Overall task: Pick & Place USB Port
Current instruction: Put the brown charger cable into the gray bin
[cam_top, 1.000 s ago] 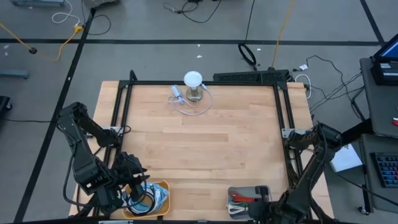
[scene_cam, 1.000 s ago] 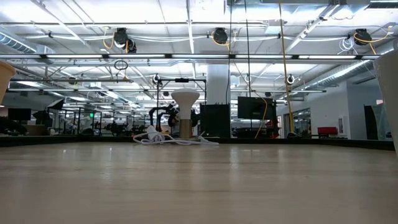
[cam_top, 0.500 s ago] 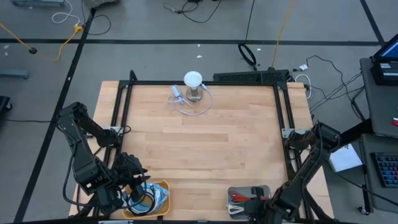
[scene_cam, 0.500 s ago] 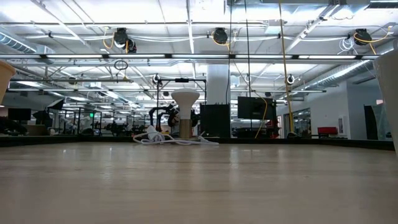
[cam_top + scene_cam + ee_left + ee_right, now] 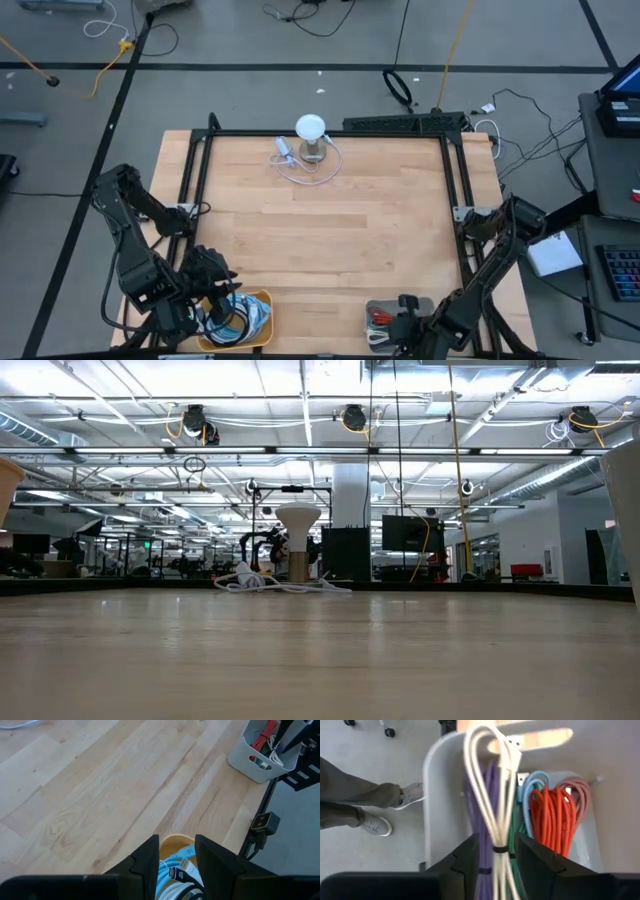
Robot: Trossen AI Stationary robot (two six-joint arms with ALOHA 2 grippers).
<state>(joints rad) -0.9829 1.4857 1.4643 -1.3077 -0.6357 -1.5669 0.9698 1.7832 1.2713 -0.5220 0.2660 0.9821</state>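
Note:
A white bundled cable (image 5: pixel 492 785) lies in the grey bin (image 5: pixel 445 795) with purple, green, orange and pink cables. That bin (image 5: pixel 385 305) stands at the table's near right edge. My right gripper (image 5: pixel 497 840) is open over it (image 5: pixel 405 320), a finger on either side of the white bundle. My left gripper (image 5: pixel 177 840) waits open above the yellow bowl (image 5: pixel 262 298) of blue and white cables at the near left. A white lamp-shaped stand (image 5: pixel 311 128) with a loose white cord (image 5: pixel 300 172) sits by the far edge. My right gripper comes at the white bundle (image 5: pixel 495 850) from above, its fingers (image 5: pixel 470 862) across the strands near the bundle's tie. I cannot tell whether they touch it. The bundle rests in the bin.
Bare wood fills the middle of the table (image 5: pixel 330 230), inside a black frame (image 5: pixel 330 133). The stand (image 5: pixel 297 525) and its cord (image 5: pixel 280 585) show far off in the low view. A person's legs and shoes (image 5: pixel 375 805) stand on the floor past the near edge.
My right gripper has come down a little and still hangs over the grey bin. The left arm has kept still.

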